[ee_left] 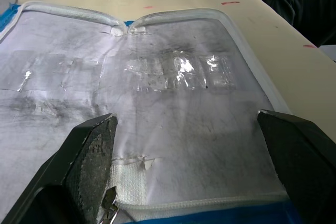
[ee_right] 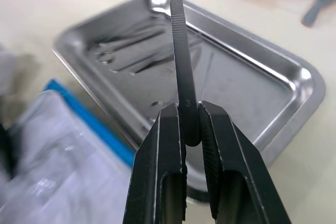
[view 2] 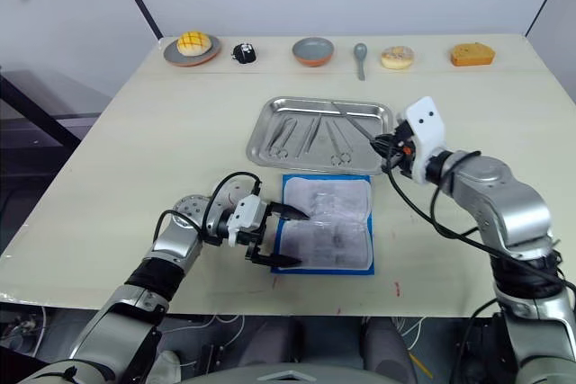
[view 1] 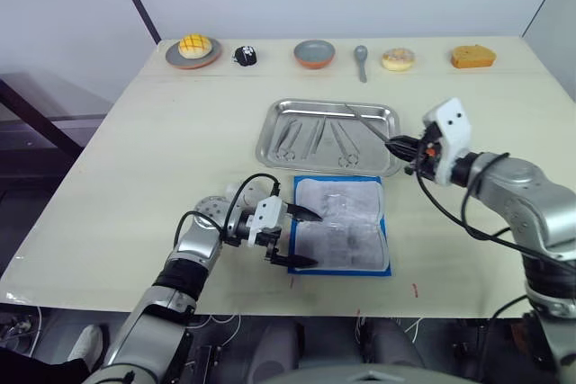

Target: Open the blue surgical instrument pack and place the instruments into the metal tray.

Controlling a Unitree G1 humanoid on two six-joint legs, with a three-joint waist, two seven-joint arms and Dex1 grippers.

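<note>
We are looking at a pale wooden table, and the metal tray is lying near its middle, a little toward the far edge. Inside the tray several instruments are already resting, side by side on its left and middle part. Just beside the tray's near rim the blue surgical instrument pack is lying open and flat, with its whitish-grey lining facing up and only a thin blue border showing around it. In the left wrist view we are seeing empty clear plastic pockets on that lining.

The right gripper is hovering at the tray's right end, above the rim. Its two fingers are pressing together on a slim flat metal handle, a scalpel-type instrument, which is pointing out over the tray floor. The handle is not touching the tray, as far as we can tell.

The left gripper is staying over the left edge of the pack, near the table's front edge. Its fingers are standing widely apart and are holding nothing; the lining is lying between them.

Along the far edge of the table we are seeing, from left to right, a plate with a yellow bun, a small black object, a grey-and-orange bowl, a grey spoon, a doughnut and an orange cake piece.
</note>
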